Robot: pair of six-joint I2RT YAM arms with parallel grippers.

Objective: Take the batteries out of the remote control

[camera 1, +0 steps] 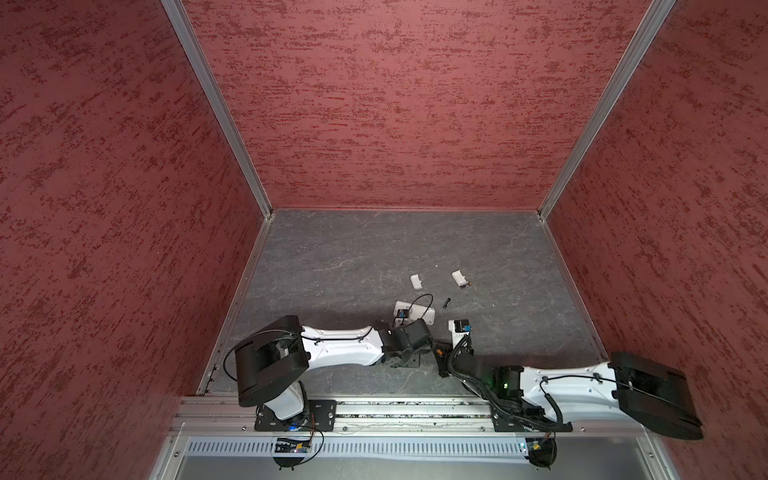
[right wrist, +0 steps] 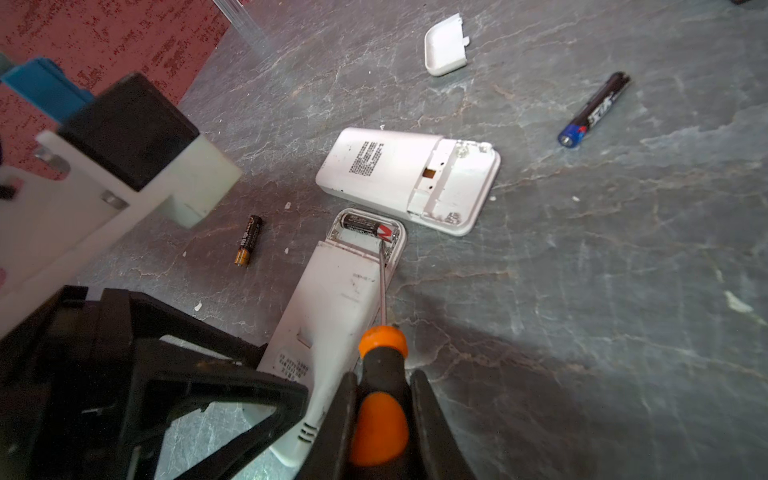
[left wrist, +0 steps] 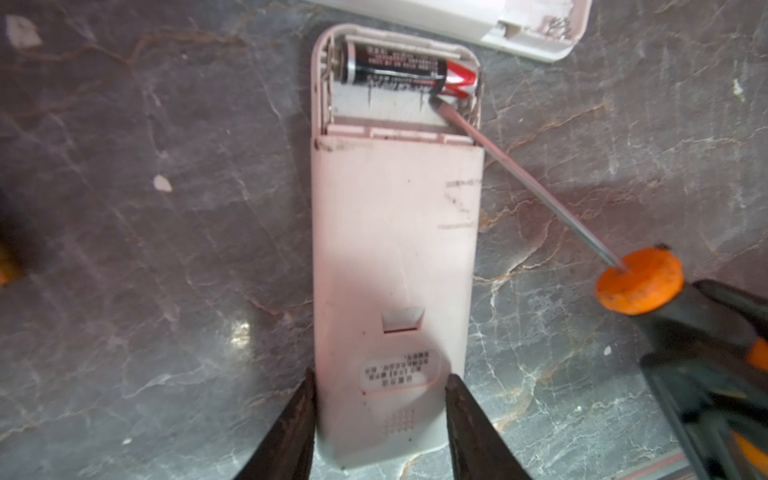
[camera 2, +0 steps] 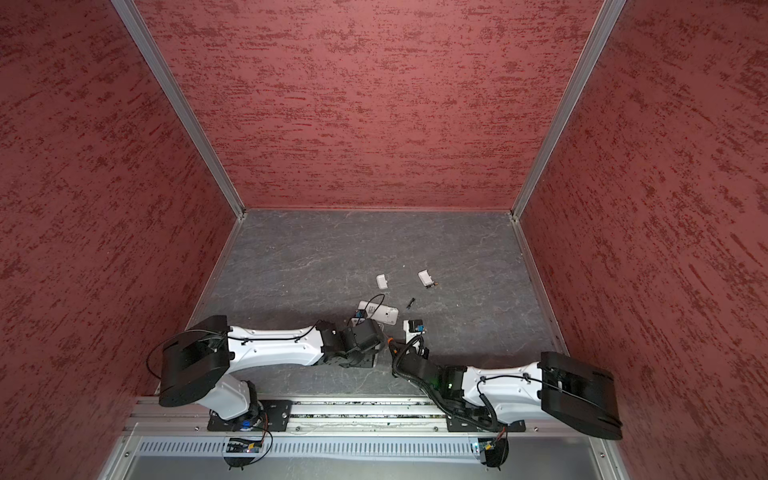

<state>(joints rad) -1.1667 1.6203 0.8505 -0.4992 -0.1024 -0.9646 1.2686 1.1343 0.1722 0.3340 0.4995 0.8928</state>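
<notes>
Left gripper clasps the remote by its end; one battery sits in its open compartment, screwdriver tip touching it. Right wrist: right gripper clenches the screwdriver handle; two loose batteries lie on the table. Both top views: arms meet below centre.

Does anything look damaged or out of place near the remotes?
Yes: white chips lie scattered on the table, and the remote holding one battery shows dark scuffs beside its open compartment. Two loose batteries lie far apart.
</notes>
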